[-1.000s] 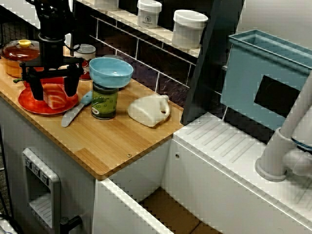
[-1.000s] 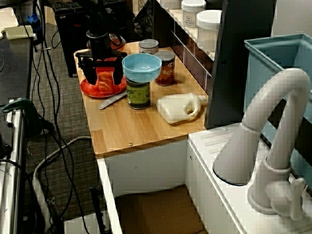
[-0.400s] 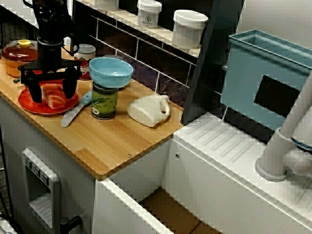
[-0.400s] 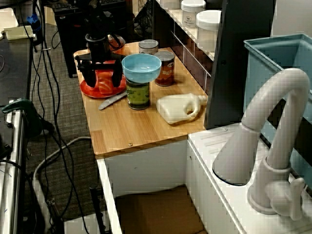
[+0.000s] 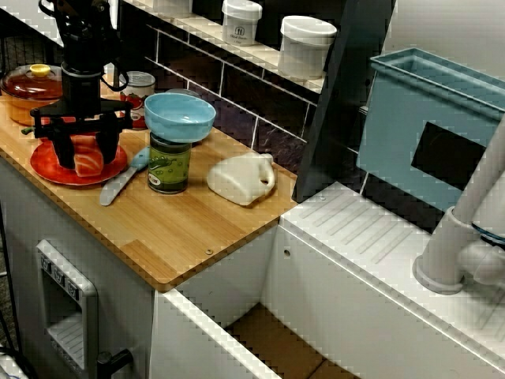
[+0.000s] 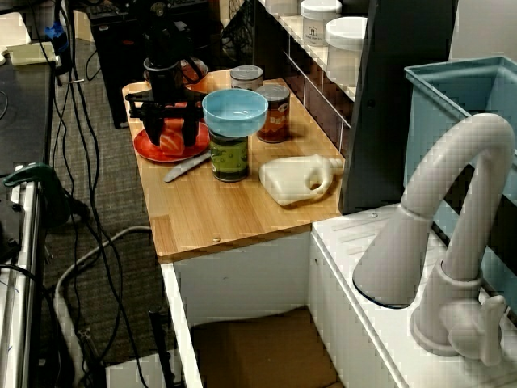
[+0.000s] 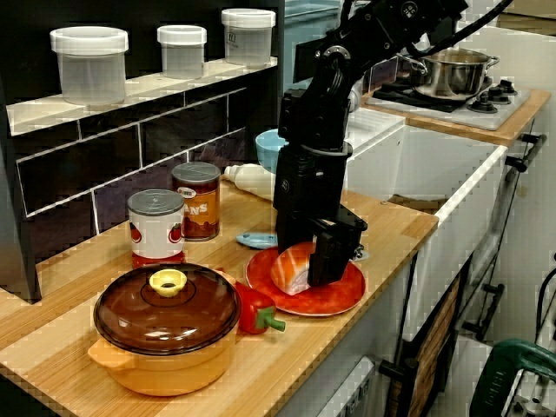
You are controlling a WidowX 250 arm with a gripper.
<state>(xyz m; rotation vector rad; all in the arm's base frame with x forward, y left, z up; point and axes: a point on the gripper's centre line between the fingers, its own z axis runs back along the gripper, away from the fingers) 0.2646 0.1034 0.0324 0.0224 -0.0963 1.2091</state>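
A piece of salmon (image 5: pixel 85 158) lies on a red plate (image 5: pixel 47 166) at the left end of the wooden counter (image 5: pixel 181 237). My black gripper (image 5: pixel 87 154) comes straight down over it, with a finger pressed against each side of the fish. From the side, the salmon (image 6: pixel 171 141) fills the gap between the fingers, over the plate (image 6: pixel 145 150). In the view from the counter's end, the near finger (image 7: pixel 328 256) touches the salmon (image 7: pixel 289 268) and the far finger is hidden behind it. The fish still rests on the plate (image 7: pixel 334 300).
A blue bowl (image 5: pixel 180 114) sits on a green can (image 5: pixel 169 164) just right of the plate, with a knife (image 5: pixel 120 181) in front. A white jug (image 5: pixel 241 179) lies further right. An orange lidded pot (image 7: pixel 165 326), a red pepper (image 7: pixel 254 311) and two cans (image 7: pixel 156 228) stand behind.
The fingers stood wide apart around the salmon and have since closed in against its sides. The wrist has stayed in nearly the same spot over the counter. The plate has stayed put.
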